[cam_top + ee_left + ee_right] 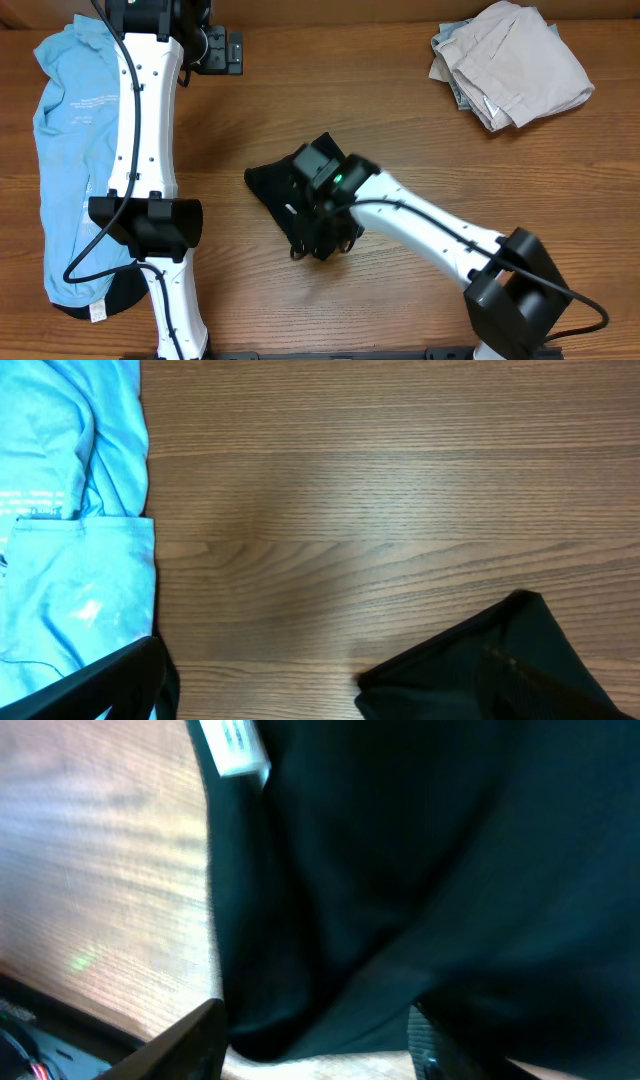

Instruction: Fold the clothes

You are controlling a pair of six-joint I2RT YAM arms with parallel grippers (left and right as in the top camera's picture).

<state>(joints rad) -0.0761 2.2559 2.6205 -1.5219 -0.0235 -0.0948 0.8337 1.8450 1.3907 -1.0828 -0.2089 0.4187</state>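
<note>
Hovering directly over the crumpled black fabric garment [272, 188] at mid-counter [400, 110], the right end effector [322, 238] is the nearer; the cloth trails toward the left arm. Its fingers [185, 1045] stand partly apart with cloth between them; grip cannot be confirmed. Left end effector [222, 50]: fully spread, empty, well apart.
</note>
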